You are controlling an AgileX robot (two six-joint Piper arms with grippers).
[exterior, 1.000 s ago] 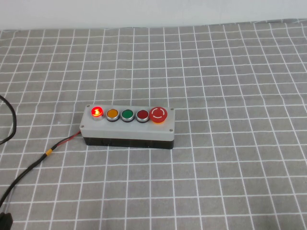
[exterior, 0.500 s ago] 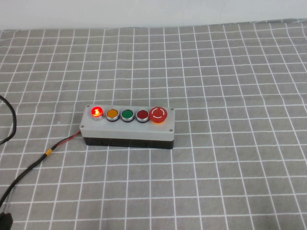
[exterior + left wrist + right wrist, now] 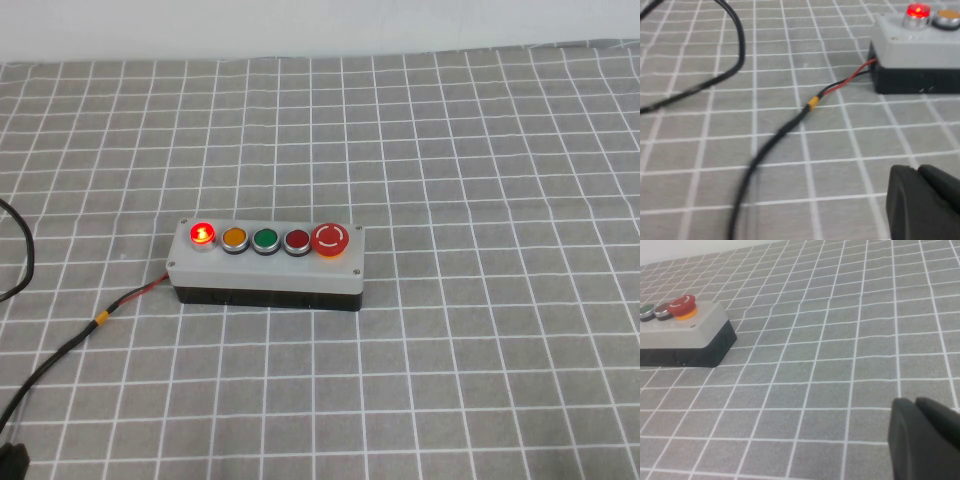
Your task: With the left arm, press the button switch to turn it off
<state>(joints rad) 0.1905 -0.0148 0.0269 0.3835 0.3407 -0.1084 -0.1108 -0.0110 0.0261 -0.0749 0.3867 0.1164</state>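
The button switch (image 3: 203, 234) is a small round red push-button, lit, at the left end of the row on a grey box (image 3: 266, 266). It also shows lit in the left wrist view (image 3: 918, 11). My left gripper (image 3: 917, 171) is shut and empty, low over the cloth, well short of the box and to its left-front. My right gripper (image 3: 914, 402) is shut and empty, off to the right of the box (image 3: 695, 330). Only the left gripper's fingers show in the high view.
The row also holds an orange (image 3: 234, 239), a green (image 3: 265, 240) and a dark-red button (image 3: 297, 240), then a large red mushroom button (image 3: 330, 239). A black cable with red wire (image 3: 100, 320) runs from the box's left end toward the front left. Grey checked cloth covers the table.
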